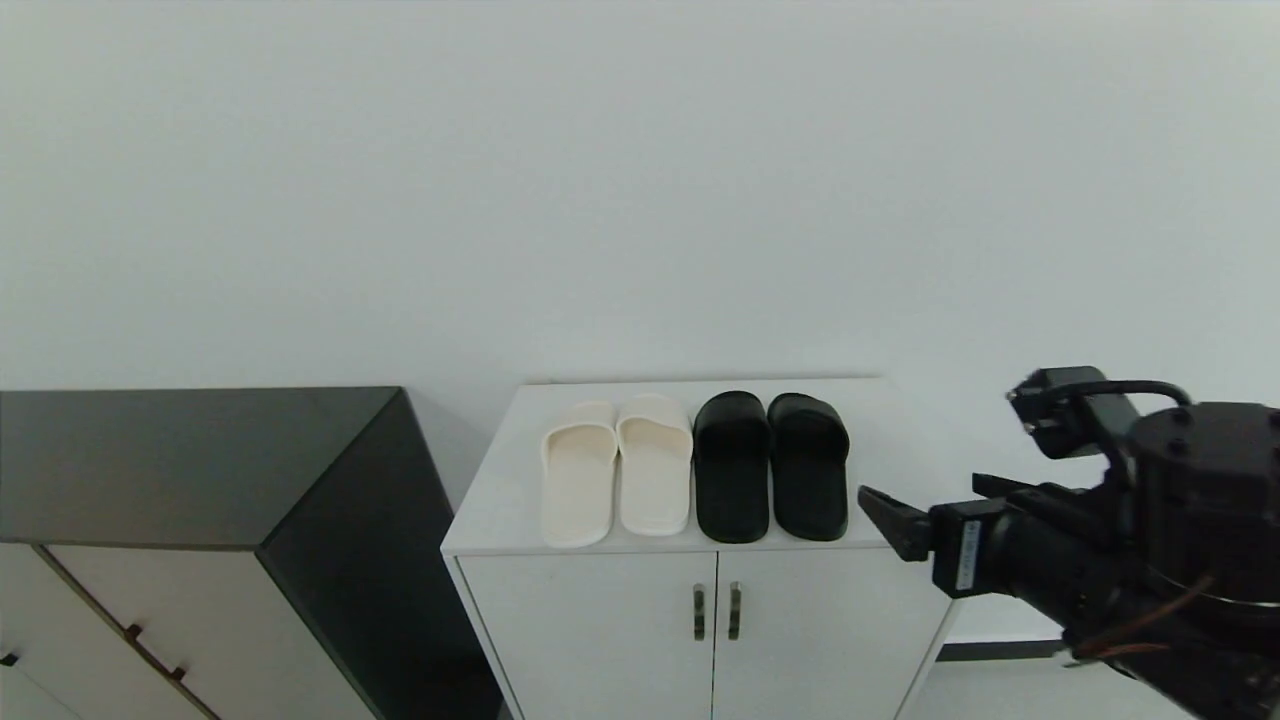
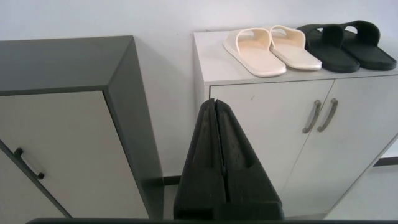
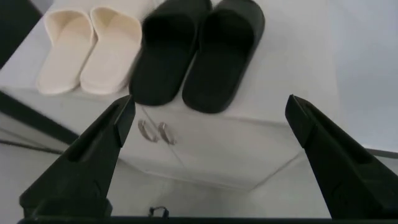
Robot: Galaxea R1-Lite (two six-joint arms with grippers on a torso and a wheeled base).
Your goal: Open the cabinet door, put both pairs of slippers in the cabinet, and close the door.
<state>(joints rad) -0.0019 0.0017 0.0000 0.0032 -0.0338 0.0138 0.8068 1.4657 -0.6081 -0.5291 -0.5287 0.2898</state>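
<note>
Hanging at four o'clock in the head view, my right gripper [image 3: 210,107] has its fingers spread wide with nothing between them, just off the three o'clock side of the white cabinet [image 1: 500,480] and about level with its top. My left gripper [image 2: 215,109] has its fingers pressed flat together on nothing, held low in front of the furniture and well apart from it. The white cabinet stands at six o'clock in the head view, against the pale wall [image 1: 640,200]. Its two doors [image 1: 600,640] are shut, and their upright bar handles [image 1: 699,611] sit just beside each other at the middle seam. On its top lie both pairs, side by side: the cream slippers [image 1: 617,470] at nine o'clock, the black slippers [image 1: 770,466] at three o'clock and touching or nearly touching them. All four have their straps toward the wall and their heels at the front edge. At eight o'clock in the head view stands a dark cabinet [image 1: 200,460] with pale drawer fronts, near the white one but apart from it.
</note>
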